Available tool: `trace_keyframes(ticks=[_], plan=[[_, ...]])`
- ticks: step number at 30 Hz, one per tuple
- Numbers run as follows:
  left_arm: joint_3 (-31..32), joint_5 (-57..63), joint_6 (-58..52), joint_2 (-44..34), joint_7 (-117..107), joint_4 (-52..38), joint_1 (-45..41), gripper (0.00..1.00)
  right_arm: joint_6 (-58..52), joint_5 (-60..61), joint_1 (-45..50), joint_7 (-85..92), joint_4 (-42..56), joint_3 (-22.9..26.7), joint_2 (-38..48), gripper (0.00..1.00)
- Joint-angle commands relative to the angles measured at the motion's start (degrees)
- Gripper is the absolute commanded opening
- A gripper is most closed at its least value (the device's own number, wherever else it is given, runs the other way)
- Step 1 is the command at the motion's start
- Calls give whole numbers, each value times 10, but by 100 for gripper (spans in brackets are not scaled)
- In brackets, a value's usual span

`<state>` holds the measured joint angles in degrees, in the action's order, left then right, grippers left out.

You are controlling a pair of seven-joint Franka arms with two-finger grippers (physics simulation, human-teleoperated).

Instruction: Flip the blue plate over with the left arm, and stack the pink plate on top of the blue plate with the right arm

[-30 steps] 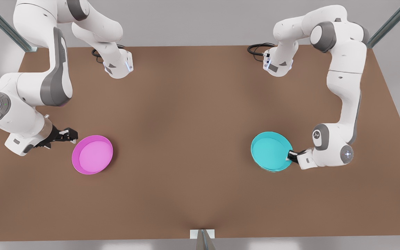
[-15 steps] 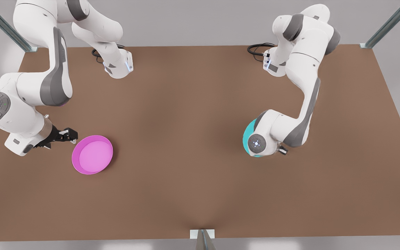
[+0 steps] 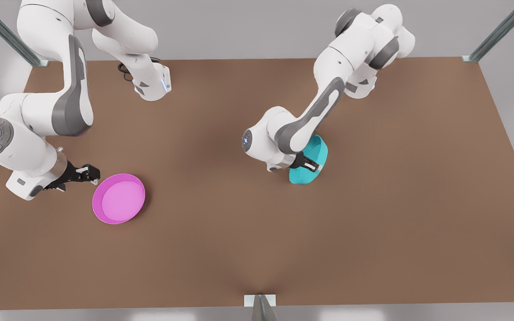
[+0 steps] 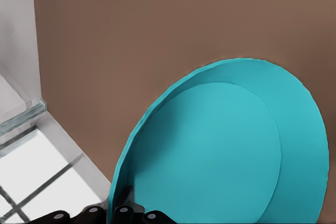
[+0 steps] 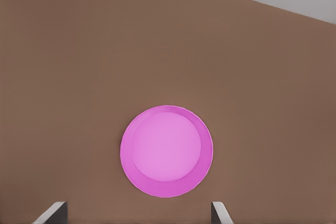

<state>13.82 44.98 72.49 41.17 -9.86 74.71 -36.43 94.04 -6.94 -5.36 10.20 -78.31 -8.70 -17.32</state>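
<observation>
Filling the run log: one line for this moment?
left gripper: shut on tilted turquoise plastic plate | right gripper: open beside magenta-pink plastic plate, flat on table

blue plate [image 3: 311, 163]: plain turquoise all over. pink plate [image 3: 118, 198]: bright pink rim, lighter pink inside. surface [image 3: 221, 232]: plain brown. both arms: white with grey joints. left gripper [image 3: 312, 166] and right gripper [image 3: 94, 174]: black.
</observation>
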Motion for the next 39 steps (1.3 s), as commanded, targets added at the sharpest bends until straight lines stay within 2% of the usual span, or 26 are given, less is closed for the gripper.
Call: trace_keyframes(ticks=[1, 7, 9, 12, 15, 20, 28, 39], plan=[[0, 47, -6, 3, -2, -1, -5, 21, 0, 0, 0, 0, 0, 0, -1, 100], [-13, 161, -93, 47, -17, -38, -79, 21, 0, 0, 0, 0, 0, 0, -1, 100], [-92, 164, -93, 63, -17, -41, -148, 21, 0, 0, 1, 0, 0, 0, -1, 100], [-138, 179, -101, 83, -17, -40, -199, 21, -1, 0, 1, 0, 0, 0, 0, 100], [-139, 202, -111, 95, -25, -42, -225, 21, -1, 0, 0, 0, 0, 0, 0, 100], [-139, 244, -127, 160, -24, -121, -255, 21, 0, 0, 0, 0, 0, 0, -1, 100], [-154, 310, -128, 212, -27, -136, -283, 21, 0, 0, 0, 0, 0, 0, -1, 100], [-153, 315, -148, 246, -34, -137, -307, 21, 0, -1, 0, 1, 9, 0, -9, 100]])
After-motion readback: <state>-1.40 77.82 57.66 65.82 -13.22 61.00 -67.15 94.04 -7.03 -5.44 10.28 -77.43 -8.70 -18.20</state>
